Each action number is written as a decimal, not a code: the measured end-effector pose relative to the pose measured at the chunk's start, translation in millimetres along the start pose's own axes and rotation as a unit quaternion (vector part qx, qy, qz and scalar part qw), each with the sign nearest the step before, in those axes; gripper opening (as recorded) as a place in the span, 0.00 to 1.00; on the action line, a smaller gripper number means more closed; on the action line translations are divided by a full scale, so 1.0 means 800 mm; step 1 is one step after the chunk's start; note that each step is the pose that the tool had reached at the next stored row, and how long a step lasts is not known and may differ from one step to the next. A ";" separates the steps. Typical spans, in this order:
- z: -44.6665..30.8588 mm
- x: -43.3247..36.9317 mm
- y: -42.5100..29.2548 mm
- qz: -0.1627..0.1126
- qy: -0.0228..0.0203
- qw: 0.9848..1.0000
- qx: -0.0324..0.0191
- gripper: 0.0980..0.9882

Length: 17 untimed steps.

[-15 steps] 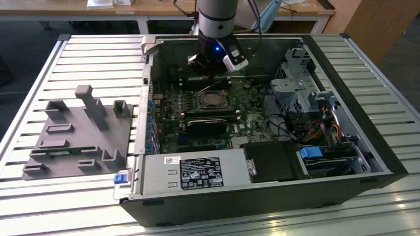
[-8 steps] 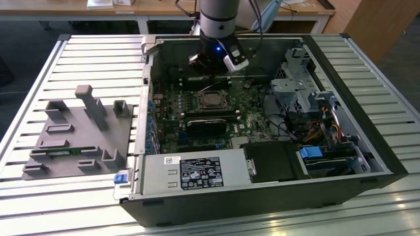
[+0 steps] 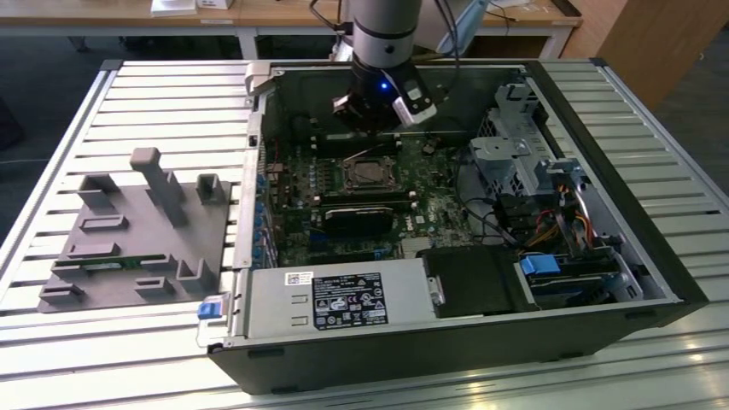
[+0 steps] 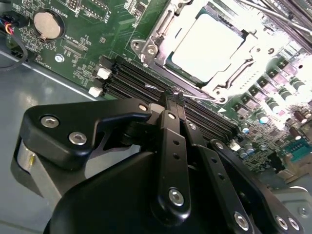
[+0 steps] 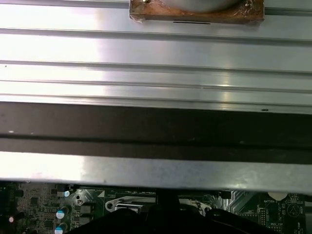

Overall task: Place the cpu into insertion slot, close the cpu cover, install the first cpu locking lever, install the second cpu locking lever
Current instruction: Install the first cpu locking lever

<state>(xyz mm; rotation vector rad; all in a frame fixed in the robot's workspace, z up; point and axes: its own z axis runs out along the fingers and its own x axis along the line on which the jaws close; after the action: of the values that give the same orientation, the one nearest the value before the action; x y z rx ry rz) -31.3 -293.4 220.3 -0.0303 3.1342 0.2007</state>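
Observation:
The cpu (image 4: 207, 41) lies flat in the insertion slot (image 3: 367, 173), its silvery top glaring under the light. The cpu cover (image 4: 152, 38), a silver frame, lies down around the chip's edges. Thin metal lever rods (image 4: 164, 20) run along two sides of the slot. My gripper (image 4: 171, 100) hangs just above the board beside the slot, over the long black memory slots (image 4: 139, 80). Its black fingers (image 4: 174, 141) are pressed together, shut with nothing between them. In the exterior view the gripper (image 3: 381, 115) hovers inside the open case, on the far side of the slot.
The open computer case (image 3: 256, 111) lies on a slatted metal table (image 3: 160, 94). A grey moulded fixture (image 3: 137, 231) sits at the exterior view's left. A power supply (image 3: 341, 299), a drive cage (image 3: 513, 154) and cables (image 3: 547, 226) crowd the case. A black block (image 3: 358, 218) lies near the slot.

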 end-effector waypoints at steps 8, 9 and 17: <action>0.0075 -0.007 -0.0003 0.001 0.000 1.000 0.000 0.01; 0.0085 -0.007 -0.0004 0.001 0.000 1.000 0.000 0.01; 0.0175 -0.010 -0.0016 0.001 0.000 1.000 0.000 0.01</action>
<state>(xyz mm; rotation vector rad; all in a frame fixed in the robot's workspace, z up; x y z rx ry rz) -23.3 -292.7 206.3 -0.0265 3.1341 0.2008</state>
